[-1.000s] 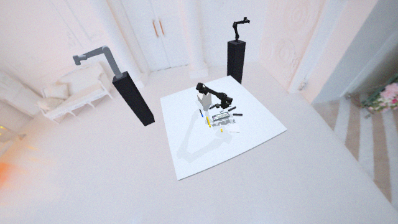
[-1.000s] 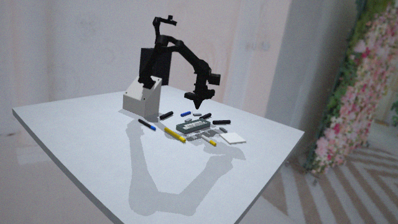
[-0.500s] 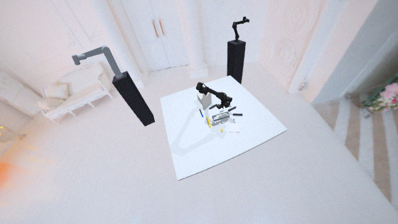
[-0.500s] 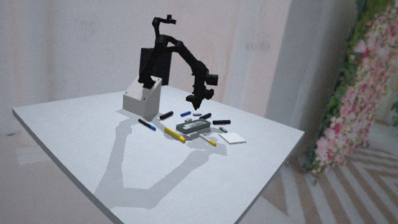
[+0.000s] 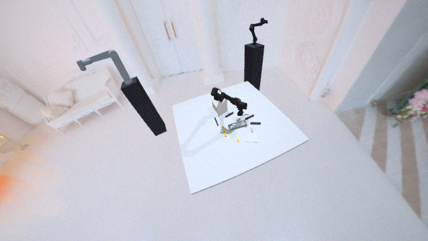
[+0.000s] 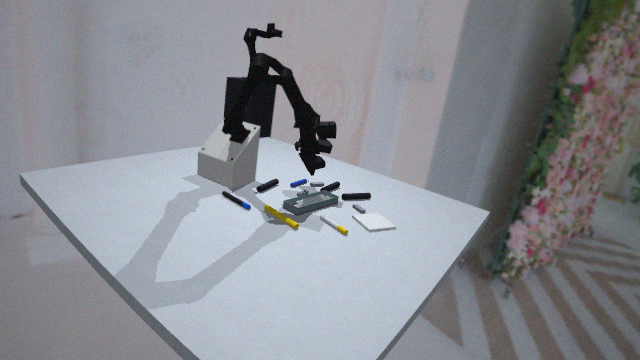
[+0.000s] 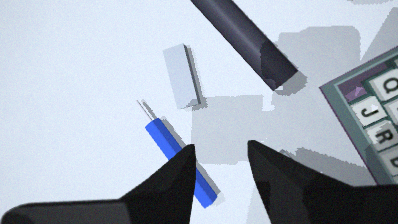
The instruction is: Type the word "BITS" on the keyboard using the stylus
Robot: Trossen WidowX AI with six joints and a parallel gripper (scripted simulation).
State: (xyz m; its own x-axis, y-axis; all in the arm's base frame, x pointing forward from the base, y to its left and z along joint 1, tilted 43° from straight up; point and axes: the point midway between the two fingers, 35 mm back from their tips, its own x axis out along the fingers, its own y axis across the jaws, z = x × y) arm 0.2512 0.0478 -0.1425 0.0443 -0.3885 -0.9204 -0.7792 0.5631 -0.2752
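The stylus, a blue rod [image 7: 161,132] [image 6: 298,183] with a thin metal tip, lies on the desk. In the wrist view it slants behind my left finger, its tip toward the upper left and its blunt end showing between the fingers. My gripper [image 7: 221,149] [image 6: 312,172] [image 5: 240,114] is partly open and empty, tilted, above the desk beyond the keyboard. The keyboard [image 7: 369,113] [image 6: 310,202] [image 5: 237,125] is a dark green tray with white letter keys. Only its corner shows at the wrist view's right edge, with Q, J and R readable.
A black cylinder [image 7: 240,40] and a small grey block [image 7: 181,75] lie near the stylus. Another black cylinder [image 6: 356,196], a yellow marker [image 6: 281,217], a white-and-yellow pen [image 6: 334,225], a black-and-blue pen [image 6: 236,199] and a white square [image 6: 374,221] lie around the keyboard.
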